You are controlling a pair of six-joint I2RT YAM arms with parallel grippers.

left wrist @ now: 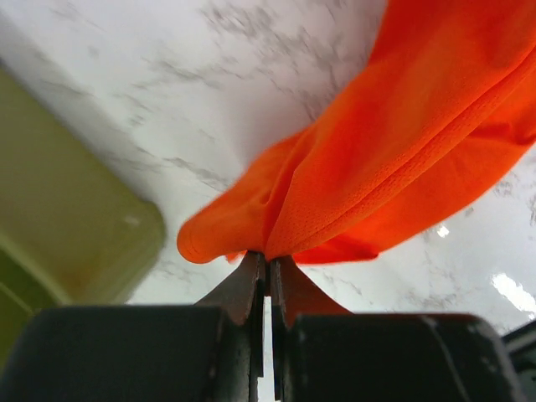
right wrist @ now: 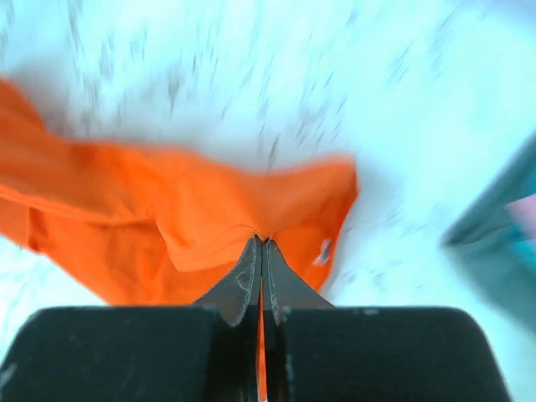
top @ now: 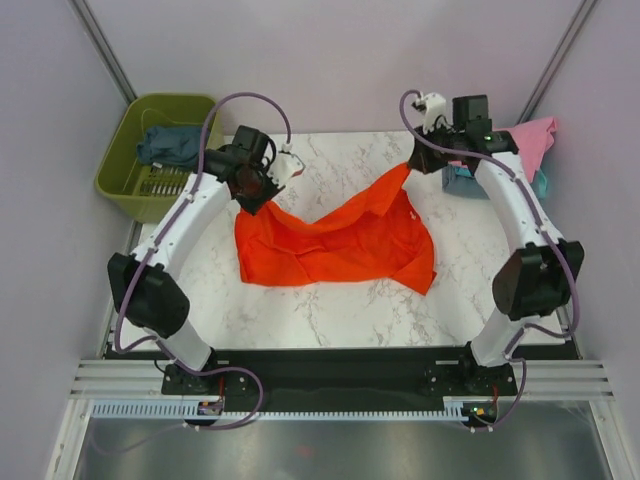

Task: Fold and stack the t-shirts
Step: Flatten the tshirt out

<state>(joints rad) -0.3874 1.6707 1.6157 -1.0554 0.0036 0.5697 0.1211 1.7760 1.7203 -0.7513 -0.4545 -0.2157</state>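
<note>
The orange-red t-shirt (top: pixel 340 240) is held up between both arms over the marble table (top: pixel 330 310), its lower part draping on the tabletop. My left gripper (top: pixel 258 192) is shut on its left corner, seen pinched in the left wrist view (left wrist: pixel 268 255). My right gripper (top: pixel 418 160) is shut on its right upper corner, seen in the right wrist view (right wrist: pixel 262 241). The shirt sags in the middle. A pink t-shirt (top: pixel 535 140) and a teal t-shirt (top: pixel 462 180) lie at the far right. A dark slate-blue t-shirt (top: pixel 170 145) lies in the basket.
An olive-green plastic basket (top: pixel 135 185) stands off the table's far left corner; its side shows in the left wrist view (left wrist: pixel 59 226). Purple walls close in the back and sides. The arm bases sit at the near edge.
</note>
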